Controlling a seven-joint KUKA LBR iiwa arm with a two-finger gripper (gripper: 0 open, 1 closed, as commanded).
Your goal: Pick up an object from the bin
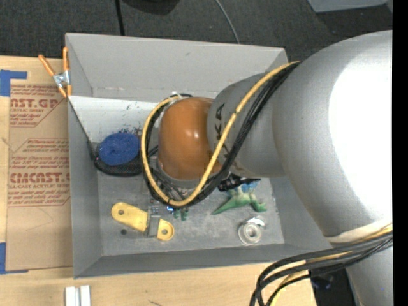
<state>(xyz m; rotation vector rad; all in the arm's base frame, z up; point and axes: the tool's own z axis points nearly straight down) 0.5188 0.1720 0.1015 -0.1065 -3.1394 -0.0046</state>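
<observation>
My gripper (pixel 171 204) pokes out below the orange cover, low over the bin floor near the middle front. Just below and left of it lies a yellow flat two-part plastic piece (pixel 141 220), its right end close to the gripper. A green toy dinosaur (pixel 241 201) lies to the gripper's right, partly under the arm. At the left of the bin, beside the cover, rests a blue round pad in a black holder (pixel 119 152).
A small clear and silver ring-shaped thing (pixel 251 231) sits at the bin's front right. The big arm covers the bin's right and back parts. Bare floor shows along the front left wall and behind the blue pad.
</observation>
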